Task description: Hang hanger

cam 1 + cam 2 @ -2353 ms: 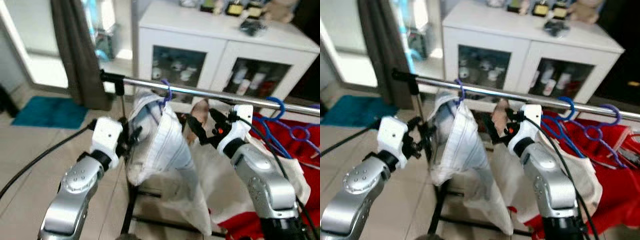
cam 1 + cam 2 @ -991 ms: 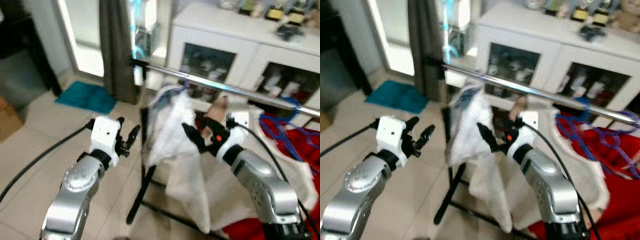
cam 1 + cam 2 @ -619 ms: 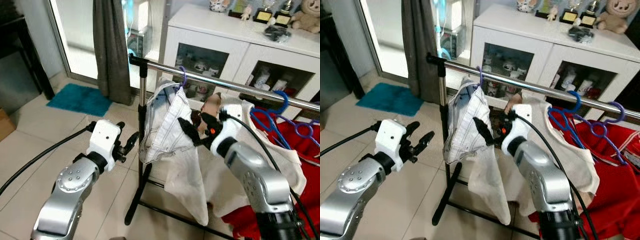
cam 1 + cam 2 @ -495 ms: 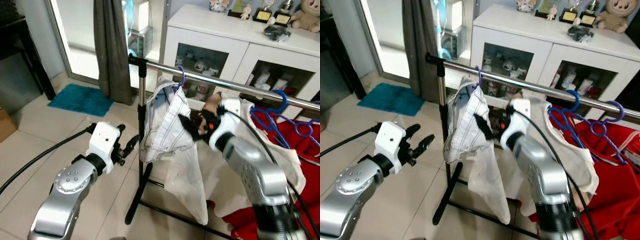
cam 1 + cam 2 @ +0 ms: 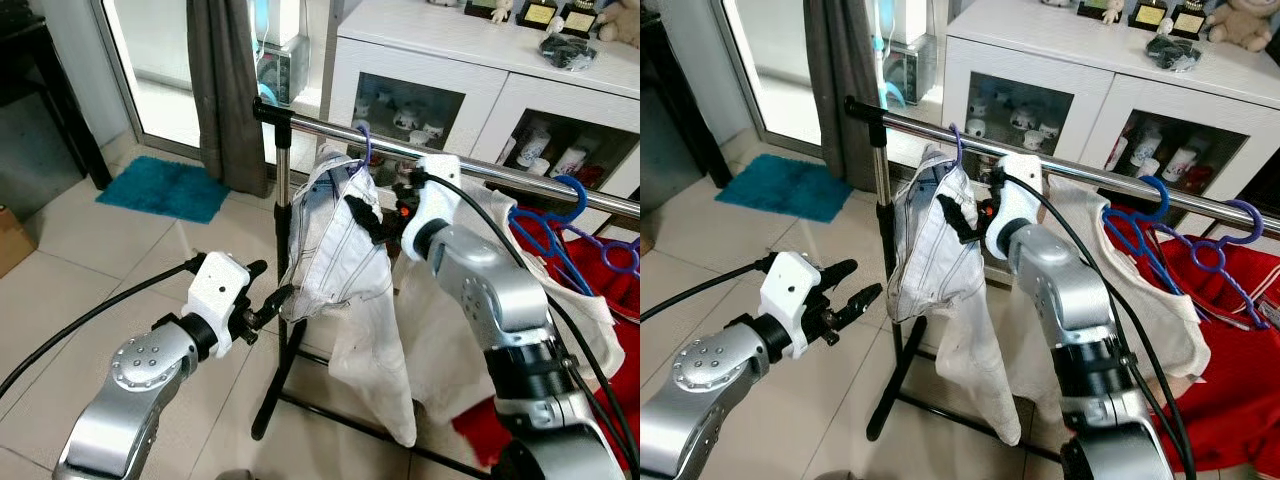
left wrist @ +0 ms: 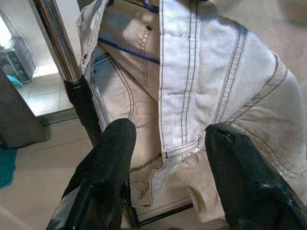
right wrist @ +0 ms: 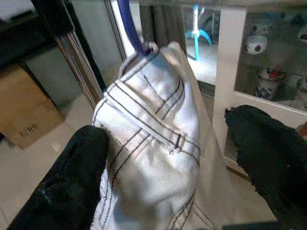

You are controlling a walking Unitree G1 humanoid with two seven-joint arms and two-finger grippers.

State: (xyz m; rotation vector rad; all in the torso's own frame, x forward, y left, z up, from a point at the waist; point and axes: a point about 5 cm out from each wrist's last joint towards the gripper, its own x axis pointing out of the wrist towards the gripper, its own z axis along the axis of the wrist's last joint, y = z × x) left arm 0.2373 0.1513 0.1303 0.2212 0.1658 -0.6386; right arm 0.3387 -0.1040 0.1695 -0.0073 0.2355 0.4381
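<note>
The left gripper (image 5: pixel 272 300), fingers spread wide, sits low beside the white jeans (image 5: pixel 335 250) whose purple hanger (image 5: pixel 364 143) hooks over the steel rail (image 5: pixel 470 168), while the right gripper (image 5: pixel 365 218), also spread wide, straddles the jeans' waistband just under the rail.
</note>
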